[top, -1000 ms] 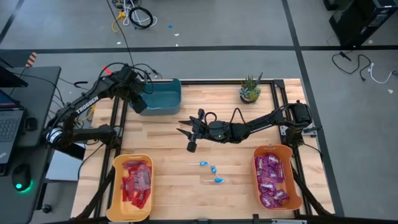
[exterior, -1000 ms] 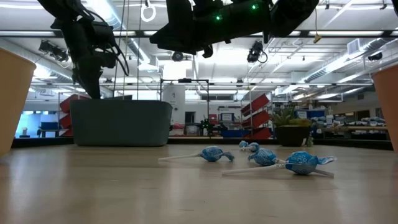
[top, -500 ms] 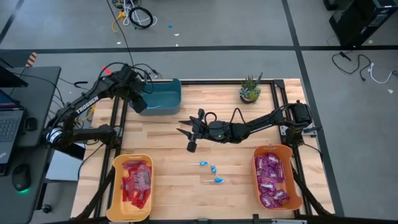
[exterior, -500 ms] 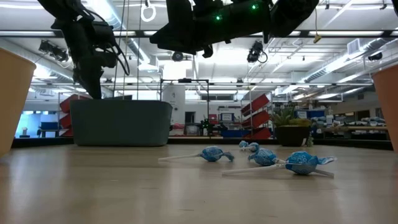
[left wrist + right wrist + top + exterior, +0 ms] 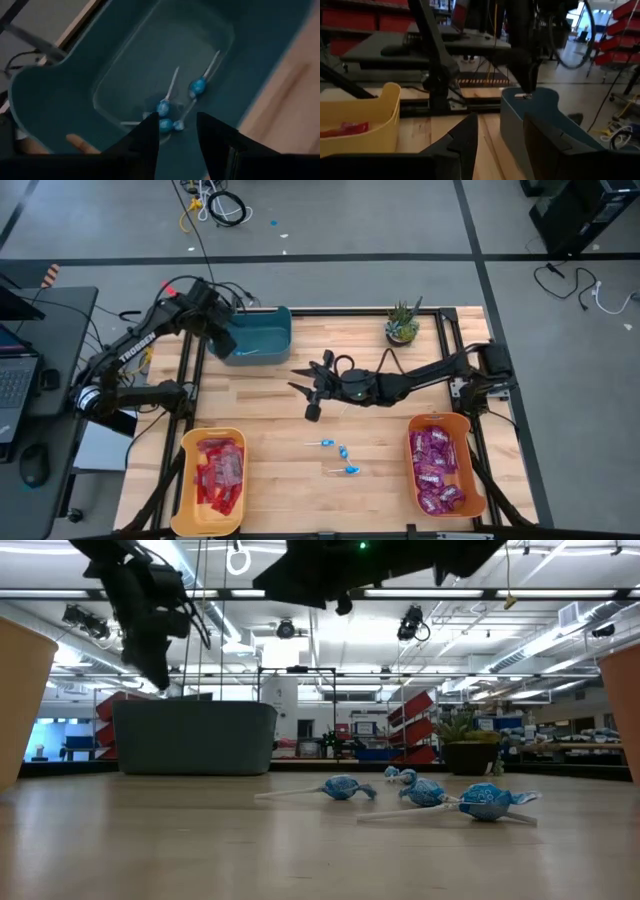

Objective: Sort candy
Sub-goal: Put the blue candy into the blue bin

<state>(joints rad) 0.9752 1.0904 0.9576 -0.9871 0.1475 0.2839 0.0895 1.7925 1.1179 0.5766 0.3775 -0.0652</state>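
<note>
Four blue lollipops (image 5: 343,452) on thin white sticks lie on the wooden table, near its middle. Four more lollipops (image 5: 165,109) lie on the floor of the teal bin (image 5: 258,332) at the far left. My left gripper (image 5: 177,145) hangs open above that bin (image 5: 222,330), with nothing between its fingers. My right gripper (image 5: 297,380) is open and level above the table's middle, pointing at the left side, well above the loose lollipops; its fingers (image 5: 465,135) hold nothing. Red packets fill the yellow bin (image 5: 210,478); purple packets fill the orange bin (image 5: 440,465).
A small potted plant (image 5: 402,323) stands at the far right of the table. The yellow bin sits at the near left corner and the orange bin at the near right. Bare wood lies between them around the lollipops.
My right gripper has risen a little above the table's middle, still level and open. The lollipops on the table have stayed where they were.
</note>
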